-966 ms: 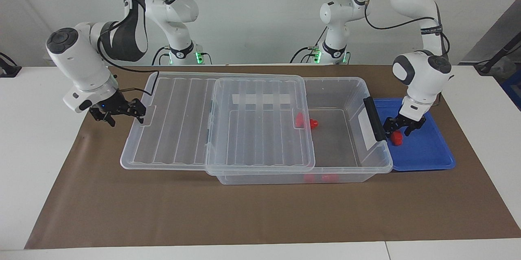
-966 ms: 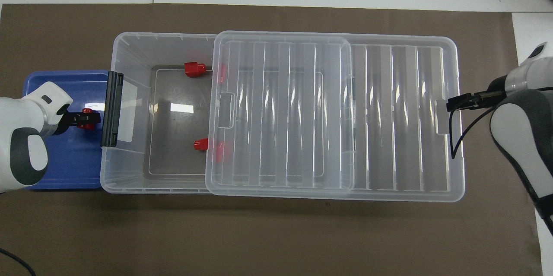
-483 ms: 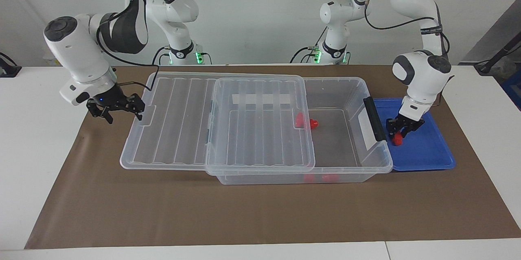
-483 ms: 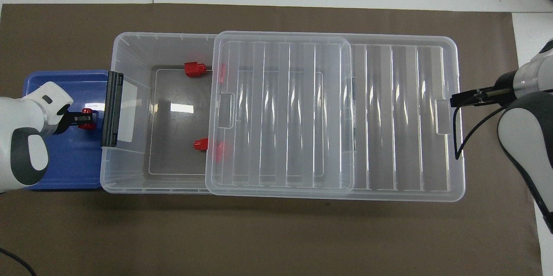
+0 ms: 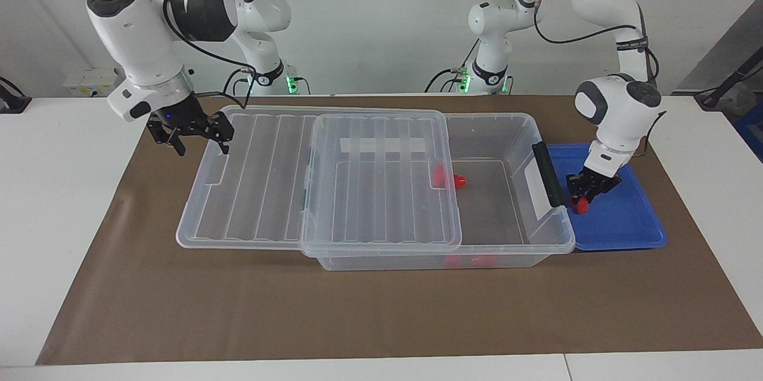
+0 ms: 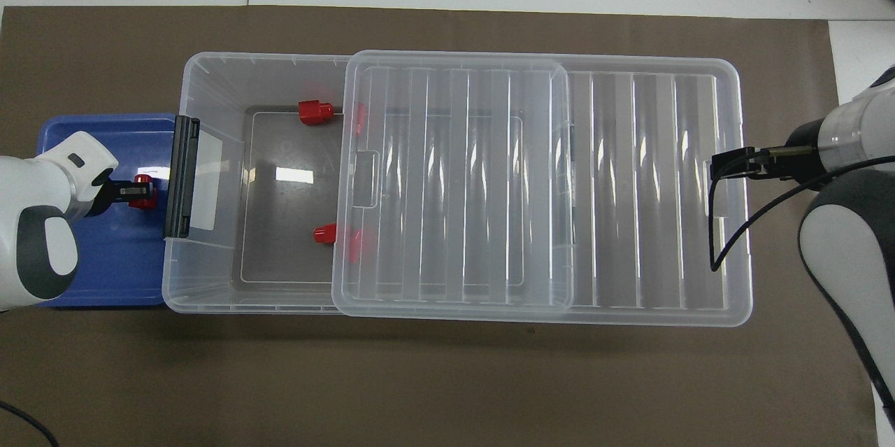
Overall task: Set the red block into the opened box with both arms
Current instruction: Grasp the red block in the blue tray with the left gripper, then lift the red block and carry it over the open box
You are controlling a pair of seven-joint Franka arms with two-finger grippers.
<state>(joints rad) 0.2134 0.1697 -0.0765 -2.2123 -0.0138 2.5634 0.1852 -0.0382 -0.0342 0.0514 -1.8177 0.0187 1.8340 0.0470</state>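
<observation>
On the blue tray [image 5: 632, 232] at the left arm's end of the desk [image 5: 59, 202], just beside the box's black latch bar [image 5: 547, 173], the left gripper [image 5: 587, 195] has its jaws clamped on the red block [image 5: 579, 206], which sits on the tray floor. The box [image 5: 506, 130] is open at that end, its ribbed lid [image 5: 381, 190] slid toward the right arm's end; two more red blocks [image 6: 314, 112] already lie inside. To do this well, I'd say lift straight up until the block clears the latch bar and the rim, carry it over the uncovered part, and let go low so it doesn't bounce. A second ago those jaws stood spread around the block; now they have closed on it. The right gripper [image 5: 192, 133], jaws wide and holding nothing, was low beside the lid's end and has since risen, now hanging over that end of the lid
</observation>
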